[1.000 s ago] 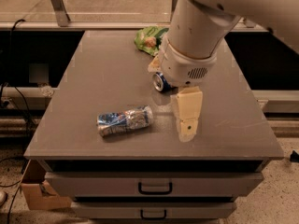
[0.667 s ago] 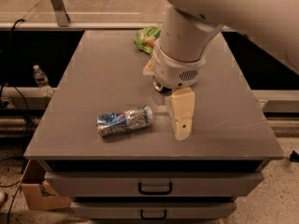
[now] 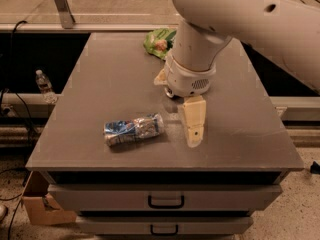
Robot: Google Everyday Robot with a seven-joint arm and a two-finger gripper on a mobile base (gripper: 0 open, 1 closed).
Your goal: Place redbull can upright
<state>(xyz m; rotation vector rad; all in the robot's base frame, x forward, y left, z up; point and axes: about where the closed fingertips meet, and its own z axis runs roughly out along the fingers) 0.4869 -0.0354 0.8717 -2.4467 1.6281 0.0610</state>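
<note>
My claw (image 3: 176, 109) hangs over mid-tabletop (image 3: 100, 74), spread wide and empty, its near finger (image 3: 193, 124) pointing down. The can (image 3: 134, 129) lies on its side just left of that finger, not touching it. A green bag (image 3: 159, 40) lies behind.

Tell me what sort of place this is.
Probably a lab or workshop: a grey drawer cabinet serves as table, and cables trail on the speckled floor beside a cardboard box. The claw hangs over the cabinet, beside the lying can.
</note>
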